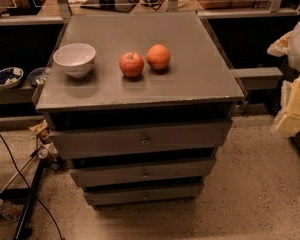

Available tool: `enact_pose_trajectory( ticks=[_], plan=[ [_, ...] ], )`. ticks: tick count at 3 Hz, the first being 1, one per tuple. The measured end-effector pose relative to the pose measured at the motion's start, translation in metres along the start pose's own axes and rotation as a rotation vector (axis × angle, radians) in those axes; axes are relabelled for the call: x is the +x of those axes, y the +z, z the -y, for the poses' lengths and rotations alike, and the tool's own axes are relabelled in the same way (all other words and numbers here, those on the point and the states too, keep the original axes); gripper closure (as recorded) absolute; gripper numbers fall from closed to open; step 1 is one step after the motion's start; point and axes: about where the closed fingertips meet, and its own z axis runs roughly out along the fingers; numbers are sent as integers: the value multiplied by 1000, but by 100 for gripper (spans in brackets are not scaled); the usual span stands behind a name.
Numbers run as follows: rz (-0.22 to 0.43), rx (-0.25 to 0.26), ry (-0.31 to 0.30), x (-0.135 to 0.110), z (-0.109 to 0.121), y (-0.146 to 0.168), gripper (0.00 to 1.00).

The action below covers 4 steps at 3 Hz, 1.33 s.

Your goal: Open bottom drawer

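Speckled floor [250,194], bottom drawer [143,194] facing camera, long axis left-right, jaws far right, unreadable.

Your view dim and warm, overhead light, soft shadows at 6 o'clock of the bowl [75,59] — gripper [294,104] at 3 o'clock, pale, blurred.
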Motion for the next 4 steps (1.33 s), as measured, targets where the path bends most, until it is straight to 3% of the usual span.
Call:
enact_pose_trajectory(
  ticks=[2,4],
  plan=[
    [21,3,6,1,-11,11,0],
    [82,-33,-6,-10,-50,60,0]
  ],
)
